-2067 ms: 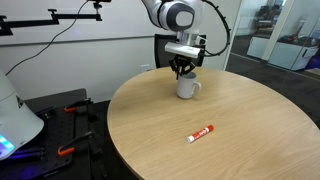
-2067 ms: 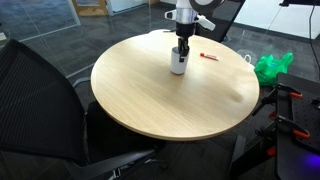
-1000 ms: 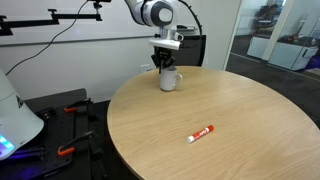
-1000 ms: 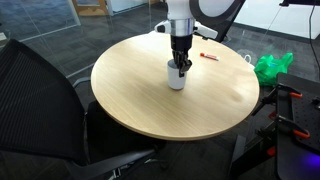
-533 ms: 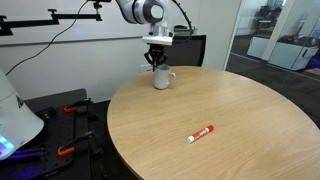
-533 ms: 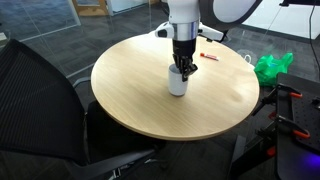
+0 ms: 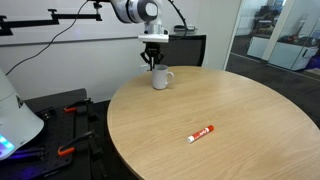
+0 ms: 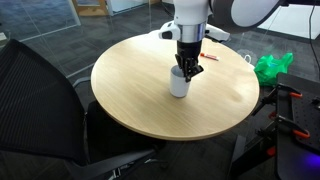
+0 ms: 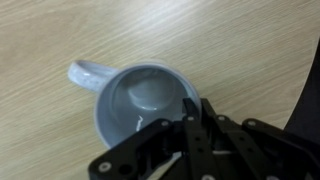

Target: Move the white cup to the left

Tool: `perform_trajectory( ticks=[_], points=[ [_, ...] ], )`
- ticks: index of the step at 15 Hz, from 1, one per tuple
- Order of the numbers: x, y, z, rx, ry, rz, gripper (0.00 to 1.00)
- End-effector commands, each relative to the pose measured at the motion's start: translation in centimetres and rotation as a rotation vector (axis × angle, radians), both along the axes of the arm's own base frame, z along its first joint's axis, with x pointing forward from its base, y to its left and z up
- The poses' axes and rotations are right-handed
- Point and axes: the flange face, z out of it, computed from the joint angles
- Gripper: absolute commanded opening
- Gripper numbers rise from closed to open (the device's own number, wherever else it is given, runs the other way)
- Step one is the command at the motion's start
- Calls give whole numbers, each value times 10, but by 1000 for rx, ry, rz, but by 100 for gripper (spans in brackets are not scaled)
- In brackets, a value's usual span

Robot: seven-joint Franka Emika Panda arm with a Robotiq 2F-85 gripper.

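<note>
**Held by the rim, close to the far edge**

In an exterior view my tool [image 7: 153, 63] hangs straight down onto the plain glossy white cup [image 7: 160, 78], a small ceramic cylinder with one loop handle. It stands upright near the far edge of the round light-wood table [image 7: 230, 110]. A slim red-and-white marker [image 7: 201, 133] lies well apart from it, nearer the camera.

In an exterior view from elsewhere, my tool [image 8: 188, 68] meets the white cup [image 8: 179, 85] at its rim, nearer the middle of the table [image 8: 125, 90].

In the wrist view my tool [image 9: 193, 112] pinches the wall of the white cup [image 9: 135, 110] at the rim, on the side away from the handle [image 9: 88, 74].
</note>
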Motion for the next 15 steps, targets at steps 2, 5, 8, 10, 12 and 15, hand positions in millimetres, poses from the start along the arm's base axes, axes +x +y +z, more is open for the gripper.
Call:
perform_trajectory(
  ticks=[2, 5, 8, 10, 12, 15],
  points=[
    [-14, 0, 16, -18, -30, 26, 37],
    [-20, 2, 21, -20, -36, 29, 52],
    [-26, 4, 29, -19, -42, 32, 74],
    [-30, 4, 37, -19, -53, 32, 89],
    [-34, 3, 46, -21, -69, 26, 100],
    [-40, 1, 65, -22, -101, 17, 100]
  ],
)
